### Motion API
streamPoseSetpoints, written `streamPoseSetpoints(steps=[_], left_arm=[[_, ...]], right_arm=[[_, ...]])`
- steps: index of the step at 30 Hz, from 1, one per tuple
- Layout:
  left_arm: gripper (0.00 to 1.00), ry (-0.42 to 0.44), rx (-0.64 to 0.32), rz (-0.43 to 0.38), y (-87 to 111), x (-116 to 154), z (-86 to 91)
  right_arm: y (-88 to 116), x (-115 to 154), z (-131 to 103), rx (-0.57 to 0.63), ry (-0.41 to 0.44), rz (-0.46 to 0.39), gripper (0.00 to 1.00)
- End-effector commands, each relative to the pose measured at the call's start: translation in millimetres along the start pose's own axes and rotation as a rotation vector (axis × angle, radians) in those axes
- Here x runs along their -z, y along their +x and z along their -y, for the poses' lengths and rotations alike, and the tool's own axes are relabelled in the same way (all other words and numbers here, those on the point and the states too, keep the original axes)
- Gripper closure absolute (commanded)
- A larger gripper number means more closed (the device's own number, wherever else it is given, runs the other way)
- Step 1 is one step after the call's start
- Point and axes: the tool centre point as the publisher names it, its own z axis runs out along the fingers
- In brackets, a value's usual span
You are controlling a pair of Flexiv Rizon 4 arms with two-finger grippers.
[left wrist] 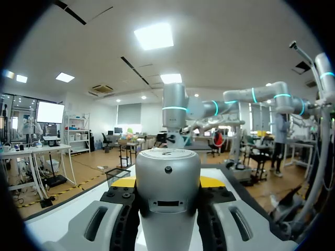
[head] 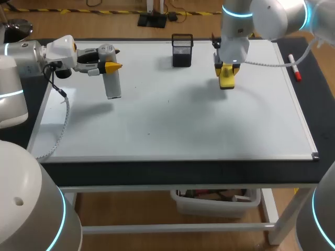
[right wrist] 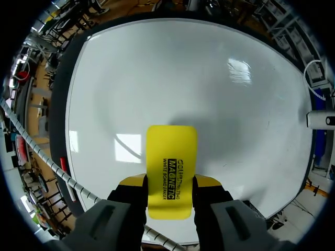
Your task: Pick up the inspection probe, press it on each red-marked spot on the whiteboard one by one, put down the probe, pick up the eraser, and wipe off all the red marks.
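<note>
Gripping one probe (head: 113, 86) and one eraser (head: 226, 78) over one whiteboard (head: 183, 123).

My table (head: 157, 170) has a black top and white legs. A big whiteboard (head: 172, 115) lies flat on it and covers almost all of the top. Only a black strip shows along the near side, and more black shows at the two ends. The board is white with a thin pale frame, and it has a few tiny dark specks on it. A small black mesh cup (head: 182, 50) stands upright on the board, close to its far edge. A marker (head: 296, 68) with a red cap lies on the black top, just beside the board's right edge. My right wrist camera looks down on the whiteboard (right wrist: 183, 78) too.
</note>
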Motion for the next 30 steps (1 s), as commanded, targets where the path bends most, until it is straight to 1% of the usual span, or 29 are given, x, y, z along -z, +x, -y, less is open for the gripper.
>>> streamPoseSetpoints(steps=[1, 6, 13, 18, 21, 30], left_arm=[[1.0, 0.001, -0.003, 0.003, 0.5, -1, 0.1], [1.0, 0.001, -0.003, 0.003, 0.5, -1, 0.1], [1.0, 0.001, -0.003, 0.003, 0.5, -1, 0.1], [1.0, 0.001, -0.003, 0.003, 0.5, -1, 0.1], [1.0, 0.001, -0.003, 0.003, 0.5, -1, 0.1], [1.0, 0.001, -0.003, 0.003, 0.5, -1, 0.1]], right_arm=[[-4, -6, 41, 0.01, -0.078, -0.008, 1.0], [-10, -9, 63, 0.024, -0.095, -0.003, 1.0], [-20, -14, 85, 0.044, -0.109, -0.005, 1.0], [-23, -19, 102, 0.062, -0.115, -0.004, 1.0], [-22, -22, 112, 0.051, -0.126, -0.014, 1.0], [-22, -26, 124, 0.034, -0.146, 0.002, 1.0]])
